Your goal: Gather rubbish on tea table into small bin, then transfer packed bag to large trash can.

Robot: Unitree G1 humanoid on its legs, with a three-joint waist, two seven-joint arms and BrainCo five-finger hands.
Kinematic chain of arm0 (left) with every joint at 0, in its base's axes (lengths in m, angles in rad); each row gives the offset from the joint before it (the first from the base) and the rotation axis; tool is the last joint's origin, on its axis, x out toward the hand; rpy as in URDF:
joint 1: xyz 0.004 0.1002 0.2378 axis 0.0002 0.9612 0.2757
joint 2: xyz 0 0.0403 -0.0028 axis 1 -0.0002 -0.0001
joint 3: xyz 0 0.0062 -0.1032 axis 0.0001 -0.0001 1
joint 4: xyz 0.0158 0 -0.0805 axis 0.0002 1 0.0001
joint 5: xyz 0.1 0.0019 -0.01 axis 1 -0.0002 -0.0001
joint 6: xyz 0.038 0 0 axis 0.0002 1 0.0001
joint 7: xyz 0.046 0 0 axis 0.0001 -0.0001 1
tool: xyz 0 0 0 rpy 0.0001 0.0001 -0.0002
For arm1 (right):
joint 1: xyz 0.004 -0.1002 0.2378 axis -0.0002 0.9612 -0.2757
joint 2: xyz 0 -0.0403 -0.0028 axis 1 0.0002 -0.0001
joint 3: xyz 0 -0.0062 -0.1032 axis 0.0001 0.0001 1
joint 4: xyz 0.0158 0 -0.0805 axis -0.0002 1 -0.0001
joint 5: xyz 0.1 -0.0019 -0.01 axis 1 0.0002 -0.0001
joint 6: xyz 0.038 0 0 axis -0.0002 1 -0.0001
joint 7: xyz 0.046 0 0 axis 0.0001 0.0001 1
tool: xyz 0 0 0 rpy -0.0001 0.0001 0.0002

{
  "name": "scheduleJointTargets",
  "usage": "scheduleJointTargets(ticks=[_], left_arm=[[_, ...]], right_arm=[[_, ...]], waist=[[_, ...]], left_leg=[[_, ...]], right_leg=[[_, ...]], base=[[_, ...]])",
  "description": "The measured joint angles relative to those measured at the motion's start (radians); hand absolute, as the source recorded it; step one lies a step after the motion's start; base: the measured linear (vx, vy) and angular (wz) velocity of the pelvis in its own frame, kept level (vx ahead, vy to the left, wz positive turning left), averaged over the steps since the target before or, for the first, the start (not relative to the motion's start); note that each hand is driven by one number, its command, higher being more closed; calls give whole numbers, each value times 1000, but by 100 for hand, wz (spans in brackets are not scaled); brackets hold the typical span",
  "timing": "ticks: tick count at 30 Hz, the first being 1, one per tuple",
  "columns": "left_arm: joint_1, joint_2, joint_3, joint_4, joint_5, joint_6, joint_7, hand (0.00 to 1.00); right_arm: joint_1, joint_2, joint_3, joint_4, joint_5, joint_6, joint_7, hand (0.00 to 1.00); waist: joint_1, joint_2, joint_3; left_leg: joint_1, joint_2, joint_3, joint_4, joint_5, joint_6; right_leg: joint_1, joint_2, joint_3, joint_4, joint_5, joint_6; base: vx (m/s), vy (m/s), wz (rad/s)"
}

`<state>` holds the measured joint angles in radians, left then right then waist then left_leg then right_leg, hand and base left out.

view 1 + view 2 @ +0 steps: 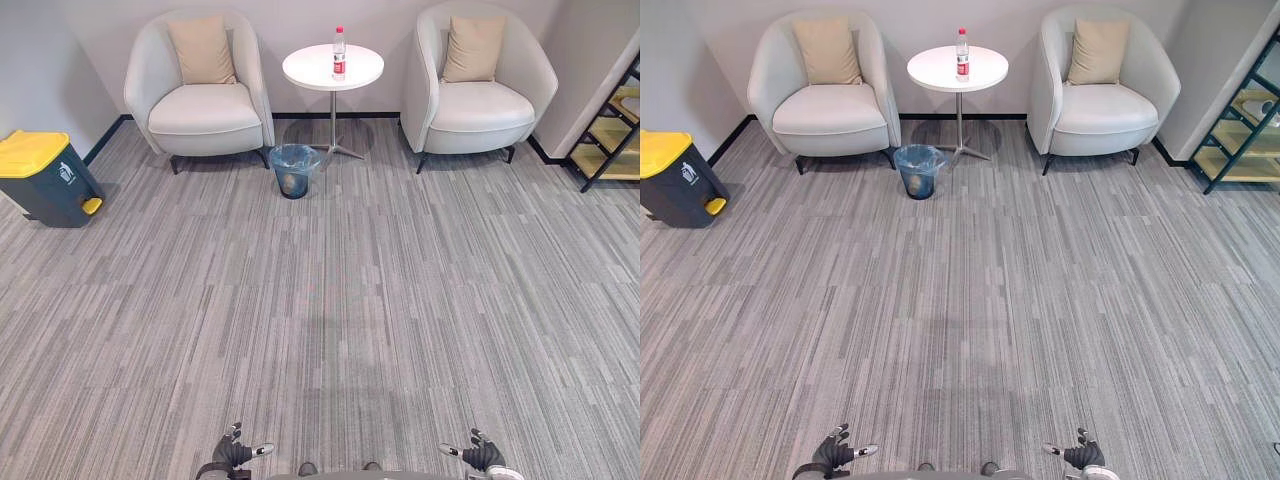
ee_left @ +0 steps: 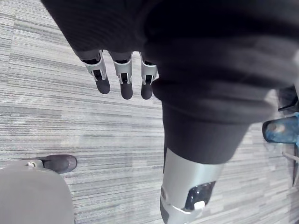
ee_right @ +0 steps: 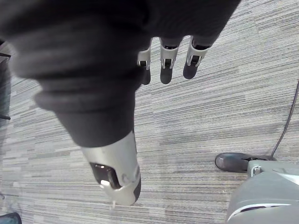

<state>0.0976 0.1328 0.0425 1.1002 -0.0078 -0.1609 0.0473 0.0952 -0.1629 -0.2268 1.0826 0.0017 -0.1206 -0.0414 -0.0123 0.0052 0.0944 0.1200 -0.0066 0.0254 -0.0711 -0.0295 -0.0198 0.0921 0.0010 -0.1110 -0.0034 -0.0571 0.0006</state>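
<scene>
Standing at the top centre of the left eye view, between the upper-left armchair (image 1: 200, 100) and the upper-right armchair (image 1: 480, 95), was the round white tea table (image 1: 300, 68), on a pedestal foot on grey striped carpet (image 1: 330, 300). Item upon it: one clear plastic bottle (image 1: 339, 53) with a red label, upright near the middle of the top; the sole rubbish discernible there, and judged the first thing to gather. Small bin (image 1: 295, 170): dark, lined with a blue bag folded over its rim, on the floor just beside the table's foot, toward the upper-left armchair, presumably so that refuse could be dropped in with a short reach. Large trash can (image 1: 45, 180): dark body, yellow lid, at the left edge of the frame near the wall, well apart from the table; judged the bag's final destination. Left hand (image 1: 232, 452) and right hand (image 1: 483, 455): at the bottom edge, either side of centre, low over bare carpet and well apart from table and bin. Left fingers (image 2: 122, 77) and right fingers (image 3: 166, 70) were straight and loosely spread, holding nothing, a carriage suited to crossing open floor rather than reaching. Task judged not yet begun: bottle on table, bag in bin.
</scene>
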Motion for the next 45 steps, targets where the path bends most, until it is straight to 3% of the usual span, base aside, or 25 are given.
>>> scheduleJointTargets(ticks=[36,45], left_arm=[[0,2,7,0,0,0,0,0],[-1,2,8,-8,-1,0,0,0]], right_arm=[[1,0,0,-2,1,0,3,0],[-9,-1,-5,-16,25,0,10,0]], waist=[[1,-7,-2],[3,-3,-2]], left_leg=[[11,4,34,-12,-5,5],[-63,5,71,107,-100,21]], right_leg=[[-8,5,33,1,1,1],[-61,0,69,50,-38,15]], base=[[-3,-1,-2],[40,4,-12]])
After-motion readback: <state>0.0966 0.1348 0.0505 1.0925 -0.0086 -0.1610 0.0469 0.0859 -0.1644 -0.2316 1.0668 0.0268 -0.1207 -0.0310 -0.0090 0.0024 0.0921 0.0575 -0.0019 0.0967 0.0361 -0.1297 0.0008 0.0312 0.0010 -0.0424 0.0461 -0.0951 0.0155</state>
